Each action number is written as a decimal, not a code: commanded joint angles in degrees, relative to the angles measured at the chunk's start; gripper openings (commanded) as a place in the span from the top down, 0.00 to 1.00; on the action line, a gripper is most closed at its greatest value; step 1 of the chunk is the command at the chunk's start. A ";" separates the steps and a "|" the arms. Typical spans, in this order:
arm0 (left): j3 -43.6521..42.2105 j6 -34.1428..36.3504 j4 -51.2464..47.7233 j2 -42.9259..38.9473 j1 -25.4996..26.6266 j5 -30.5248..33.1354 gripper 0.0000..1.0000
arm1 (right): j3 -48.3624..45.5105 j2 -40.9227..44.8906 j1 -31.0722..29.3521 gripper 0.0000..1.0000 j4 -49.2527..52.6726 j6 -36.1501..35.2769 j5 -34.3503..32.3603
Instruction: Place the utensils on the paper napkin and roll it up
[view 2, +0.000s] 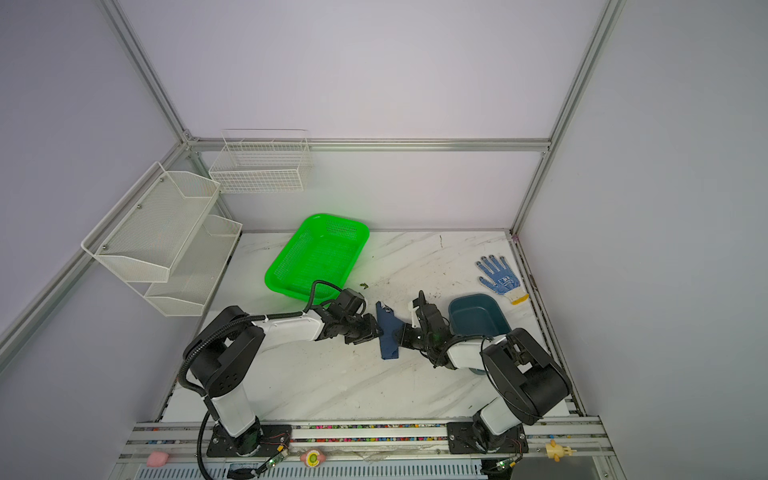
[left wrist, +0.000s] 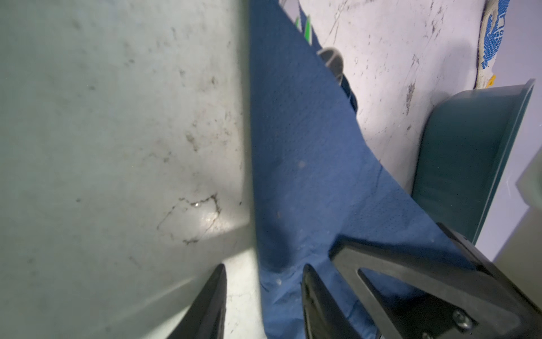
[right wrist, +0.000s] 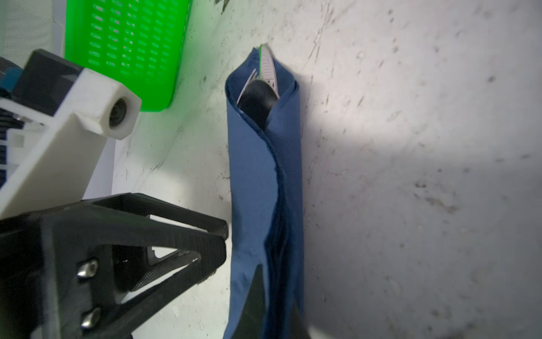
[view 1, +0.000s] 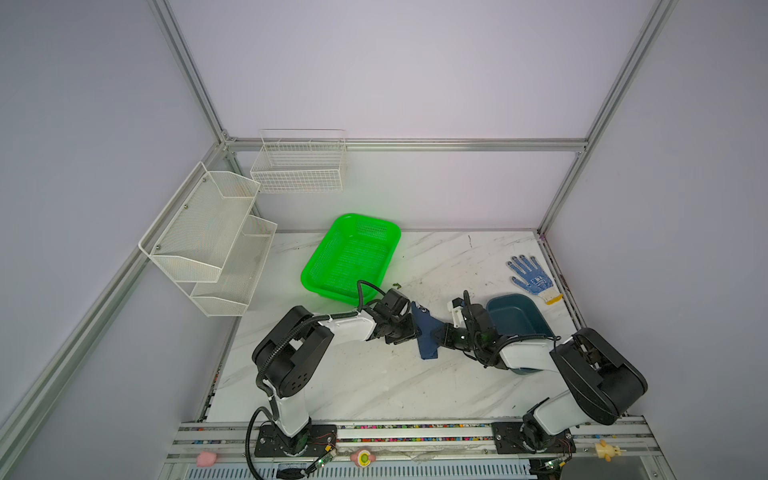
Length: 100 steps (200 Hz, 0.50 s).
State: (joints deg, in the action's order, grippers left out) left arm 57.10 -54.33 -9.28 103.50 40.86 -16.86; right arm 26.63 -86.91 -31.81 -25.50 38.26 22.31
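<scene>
The paper napkin point(view 1: 424, 334) point(view 2: 388, 334) lies on the table as a long dark blue roll between both grippers. The utensils point(right wrist: 266, 66) are wrapped inside it; only shiny tips poke out of its far end, a glint in both top views point(view 1: 422, 308) point(view 2: 386, 308). My right gripper point(right wrist: 275, 296) point(view 1: 437, 334) is shut on a fold at the middle of the roll's right side. My left gripper point(left wrist: 264, 268) point(view 1: 413, 332) comes from the opposite side, open. One finger rests over the napkin point(left wrist: 308, 161), the other over bare table.
A green basket point(view 1: 306, 277) point(view 2: 270, 277) sits behind the left arm. A dark teal tray point(view 1: 517, 316) point(left wrist: 469, 152) stands close behind the right wrist, a blue-dotted work glove point(view 1: 534, 277) beyond it. White wire racks point(view 1: 208, 241) point(view 1: 299, 166) hang on the left and back walls.
</scene>
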 commanded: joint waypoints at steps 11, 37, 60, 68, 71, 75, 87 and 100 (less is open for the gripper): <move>5.53 2.90 -5.34 2.72 1.45 2.13 0.60 | 0.34 2.15 0.26 0.93 5.06 -0.03 -2.68; 6.53 3.09 -5.73 3.83 2.02 2.36 0.60 | 0.57 2.19 0.26 0.92 6.77 -0.19 -3.17; 6.77 3.25 -5.92 4.50 2.18 2.62 0.60 | 0.49 1.87 0.26 0.91 7.20 -0.30 -3.70; 6.86 3.47 -6.30 4.62 2.27 2.94 0.60 | 0.47 1.75 0.26 0.91 7.45 -0.29 -3.92; 6.92 3.52 -6.60 4.68 2.29 3.11 0.60 | 0.50 1.72 0.26 0.91 7.52 -0.29 -3.98; 7.05 3.61 -6.95 4.77 2.37 3.44 0.60 | 0.45 1.74 0.26 0.91 7.68 -0.30 -4.06; 7.24 3.79 -7.65 5.02 2.46 4.11 0.61 | 0.57 1.83 0.26 0.90 8.13 -0.22 -4.40; 7.70 4.20 -8.23 5.53 2.47 4.12 0.62 | 0.55 2.14 0.26 0.89 8.23 -0.20 -4.51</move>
State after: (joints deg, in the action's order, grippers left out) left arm 61.80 -52.01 -12.49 106.52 42.92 -15.31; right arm 26.63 -85.67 -31.81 -19.88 38.26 19.46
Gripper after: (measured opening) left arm 0.385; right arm 0.100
